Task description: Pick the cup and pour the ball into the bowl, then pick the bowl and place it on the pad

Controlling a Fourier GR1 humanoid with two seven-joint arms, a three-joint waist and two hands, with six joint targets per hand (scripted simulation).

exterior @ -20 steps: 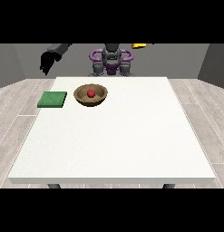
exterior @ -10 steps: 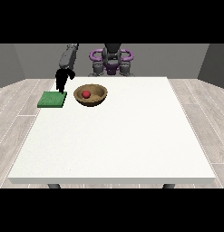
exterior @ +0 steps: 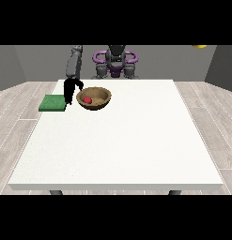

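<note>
Ball [exterior: 87, 100], red, sits in the brown bowl [exterior: 101, 104] on the white desk [exterior: 122, 140]; the hand at the view's left [exterior: 69, 90] hangs between bowl and green pad [exterior: 52, 103], its fingers too small to tell.

Hand at the view's left [exterior: 69, 91] too small to tell its finger pose, it hides the green pad's [exterior: 52, 102] right edge; other hand out of sight; yellow object [exterior: 199, 46] cut by the top band.
</note>
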